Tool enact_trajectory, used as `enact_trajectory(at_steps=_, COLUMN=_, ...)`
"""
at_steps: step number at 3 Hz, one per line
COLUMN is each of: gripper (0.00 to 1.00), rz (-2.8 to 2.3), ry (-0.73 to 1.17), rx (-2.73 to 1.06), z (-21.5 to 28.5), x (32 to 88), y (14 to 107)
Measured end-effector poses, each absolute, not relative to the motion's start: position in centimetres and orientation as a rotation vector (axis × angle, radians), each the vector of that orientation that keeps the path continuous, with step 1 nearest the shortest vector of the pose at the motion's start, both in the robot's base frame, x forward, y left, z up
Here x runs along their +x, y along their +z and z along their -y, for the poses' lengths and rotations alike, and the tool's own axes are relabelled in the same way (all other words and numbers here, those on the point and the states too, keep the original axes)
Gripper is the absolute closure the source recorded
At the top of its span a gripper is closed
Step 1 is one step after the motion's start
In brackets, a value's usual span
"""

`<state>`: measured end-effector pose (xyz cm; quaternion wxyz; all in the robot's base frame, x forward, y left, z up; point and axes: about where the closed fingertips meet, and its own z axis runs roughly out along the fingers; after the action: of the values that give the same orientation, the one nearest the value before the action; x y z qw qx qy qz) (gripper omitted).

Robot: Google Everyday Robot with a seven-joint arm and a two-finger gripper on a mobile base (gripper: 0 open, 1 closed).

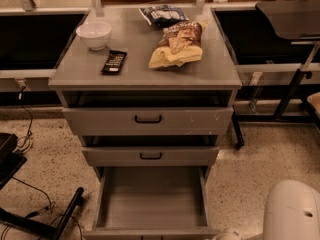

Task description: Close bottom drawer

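The grey cabinet (145, 74) has three drawers. The bottom drawer (150, 199) is pulled far out, and its plain grey box is empty. Its front edge (150, 232) lies at the bottom of the view, with only the top of its handle in sight. The middle drawer (150, 155) and the top drawer (148, 120) stand slightly out. My gripper is not in view. Only my white arm shell (292, 211) and a small white rounded part (227, 234) show at the bottom right, next to the open drawer's right front corner.
On the cabinet top lie a white bowl (94, 34), a black remote-like bar (114, 62), a chip bag (176, 45) and a dark snack bag (163, 15). Black stand legs and cables (45, 219) lie on the floor at left. A table leg (292, 86) stands at right.
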<state>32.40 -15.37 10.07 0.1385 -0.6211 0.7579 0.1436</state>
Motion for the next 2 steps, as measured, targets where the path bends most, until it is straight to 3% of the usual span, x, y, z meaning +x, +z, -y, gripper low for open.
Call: enact_trajectory(at_steps=2, gripper=1.0, rz=-2.107, ry=0.421, rx=-1.717, z=13.41, x=34.03, y=10.7)
